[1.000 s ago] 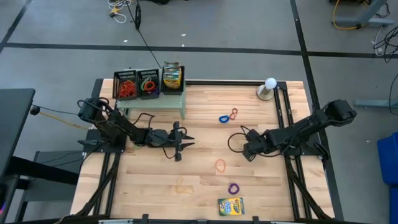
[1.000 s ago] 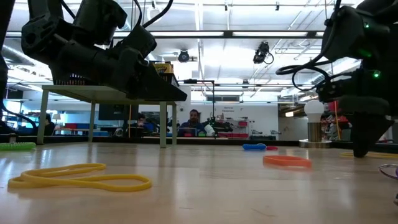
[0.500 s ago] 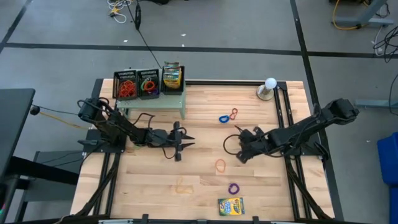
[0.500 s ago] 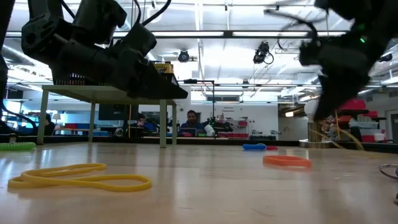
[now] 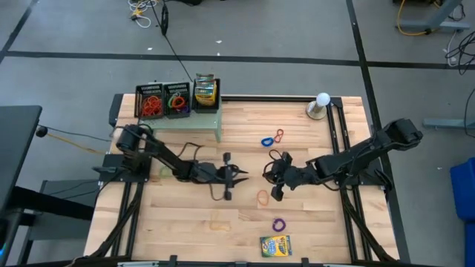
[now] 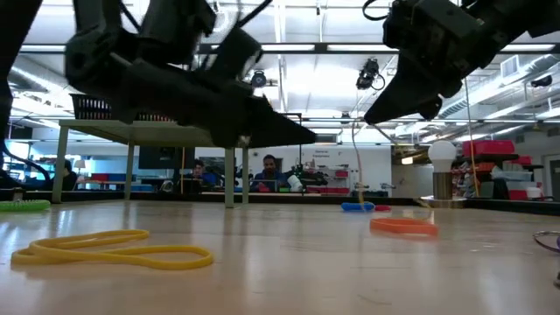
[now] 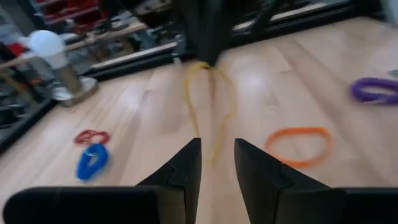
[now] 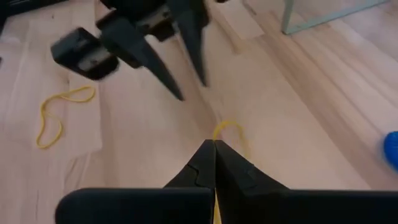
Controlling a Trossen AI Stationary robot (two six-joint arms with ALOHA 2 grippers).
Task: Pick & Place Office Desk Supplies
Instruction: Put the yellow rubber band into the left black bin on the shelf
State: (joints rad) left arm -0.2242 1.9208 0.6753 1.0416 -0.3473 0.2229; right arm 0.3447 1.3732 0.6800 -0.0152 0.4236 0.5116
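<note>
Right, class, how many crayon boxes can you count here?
2. One crayon box lies by the purple rubber band; the other sits on the pale green stand. More may be hidden.

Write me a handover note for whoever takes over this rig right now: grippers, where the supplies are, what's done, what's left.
Right gripper: shut on a yellow rubber band, lifted above mid-table.
Left gripper: open, empty, facing it.
Done: on the green stand, two mesh trays hold bands, with a crayon box beside them.
Left on the table: orange band, purple band, blue band, red band, tan band, second crayon box.
</note>
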